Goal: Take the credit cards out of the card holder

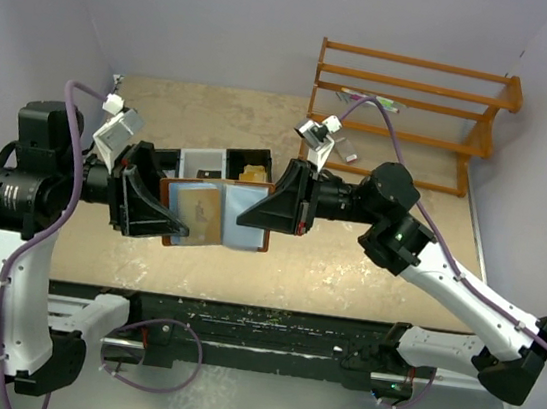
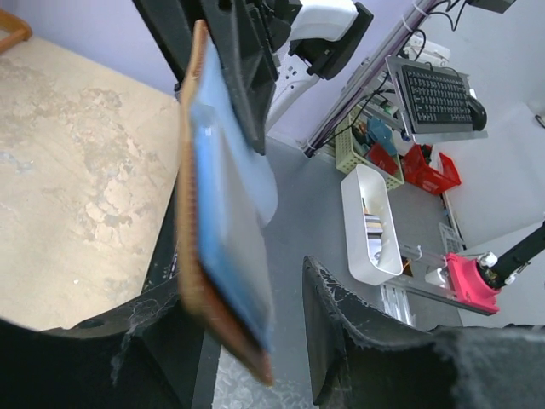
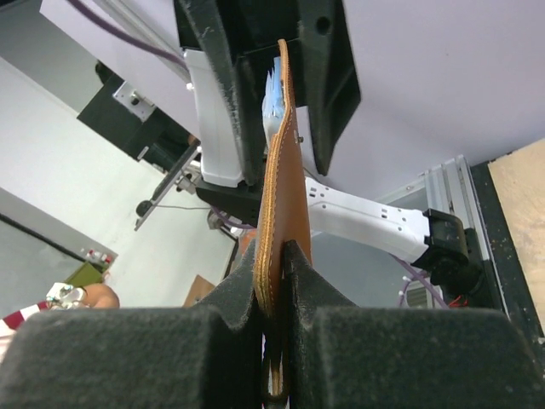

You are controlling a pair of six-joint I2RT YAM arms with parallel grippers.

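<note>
The sandy table (image 1: 366, 267) is carrying an orange wooden rack (image 1: 408, 101) at its far right and a black-and-white tray (image 1: 209, 161) near the middle. The brown leather card holder (image 1: 214, 212) is hanging above the table in front of the tray, between the two arms. The right pincer (image 3: 274, 264) is pinching the holder's leather edge tight, the left pincer (image 2: 247, 298) is straddling the opposite end with its jaws partway apart, and a tan-gold credit card is sitting inside the holder's light blue plastic sleeves, their edges peeking past the leather.
</note>
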